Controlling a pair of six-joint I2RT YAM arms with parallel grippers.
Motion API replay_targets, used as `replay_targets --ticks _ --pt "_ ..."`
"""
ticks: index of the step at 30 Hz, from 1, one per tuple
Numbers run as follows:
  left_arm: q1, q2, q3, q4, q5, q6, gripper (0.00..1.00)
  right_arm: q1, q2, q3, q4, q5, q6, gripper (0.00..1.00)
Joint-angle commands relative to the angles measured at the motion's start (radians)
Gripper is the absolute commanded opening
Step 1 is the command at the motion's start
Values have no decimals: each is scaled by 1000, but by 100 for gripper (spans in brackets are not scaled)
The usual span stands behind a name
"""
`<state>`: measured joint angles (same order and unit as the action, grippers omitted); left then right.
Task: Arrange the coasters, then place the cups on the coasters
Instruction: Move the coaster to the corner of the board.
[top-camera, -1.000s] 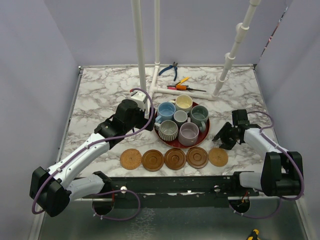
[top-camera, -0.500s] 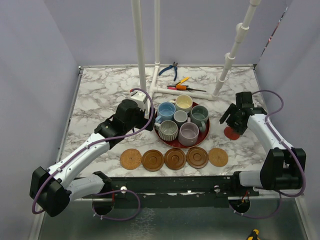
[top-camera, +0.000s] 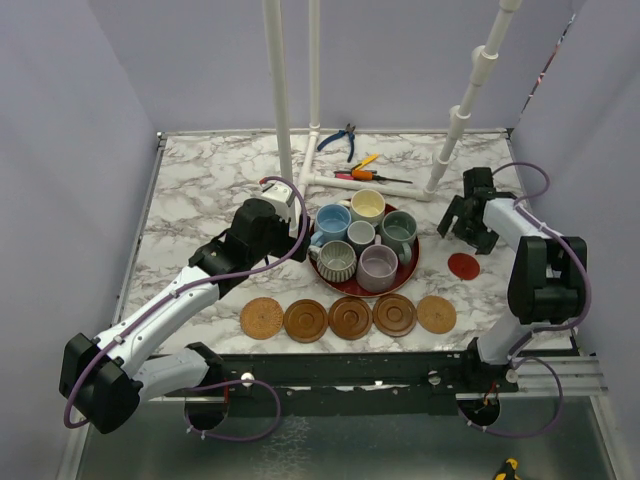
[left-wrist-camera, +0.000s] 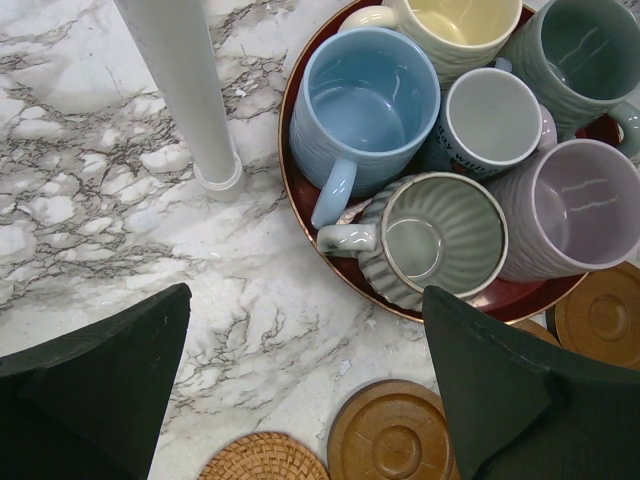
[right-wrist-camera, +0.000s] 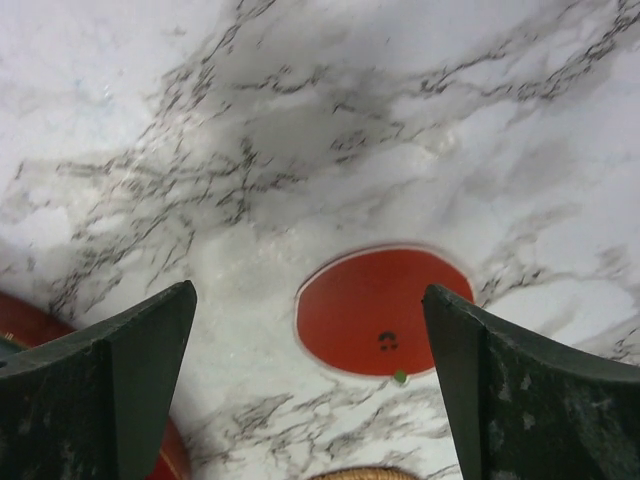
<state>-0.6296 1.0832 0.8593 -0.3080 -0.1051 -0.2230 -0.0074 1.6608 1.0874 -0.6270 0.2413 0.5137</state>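
Note:
Five coasters lie in a row near the front edge: a woven tan one (top-camera: 262, 318), three brown wooden ones (top-camera: 350, 317) and a lighter tan one (top-camera: 436, 313). A smaller reddish coaster (top-camera: 463, 265) (right-wrist-camera: 385, 310) lies flat on the marble right of the tray. My right gripper (top-camera: 470, 230) (right-wrist-camera: 308, 290) hovers just behind it, open and empty. Six cups stand packed on the red tray (top-camera: 410, 268): light blue (left-wrist-camera: 365, 105), cream-yellow (left-wrist-camera: 455, 25), grey-green (left-wrist-camera: 590, 50), small pale grey (left-wrist-camera: 490, 115), ribbed (left-wrist-camera: 440, 235) and lavender (left-wrist-camera: 585, 205). My left gripper (top-camera: 275, 235) (left-wrist-camera: 305, 300) is open, left of the tray.
White pipe posts (top-camera: 282, 110) rise behind the tray, one (left-wrist-camera: 180, 90) close to the left gripper. Pliers (top-camera: 340, 138) and a screwdriver (top-camera: 365, 175) lie at the back. The tabletop is marbled.
My right gripper has opened and let go of the reddish coaster, which now lies right of the tray, and the arm has drawn back from it. The left arm has not moved.

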Motion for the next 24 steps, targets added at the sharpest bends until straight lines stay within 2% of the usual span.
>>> replay_targets --ticks 1,6,12,19,24 --pt "4 -18 -13 14 -19 10 99 -58 65 36 32 -22 -53 100" --pt "4 -25 -12 14 -13 9 99 -98 126 68 39 -108 -102 100" --pt "3 -23 -11 15 -1 4 99 -107 159 49 37 -133 -122 100" --pt "4 -21 -11 16 13 -1 99 -108 97 -74 29 -111 -78 100" --pt "3 -19 -9 17 30 -7 99 -108 57 -134 -32 -92 -44 94"
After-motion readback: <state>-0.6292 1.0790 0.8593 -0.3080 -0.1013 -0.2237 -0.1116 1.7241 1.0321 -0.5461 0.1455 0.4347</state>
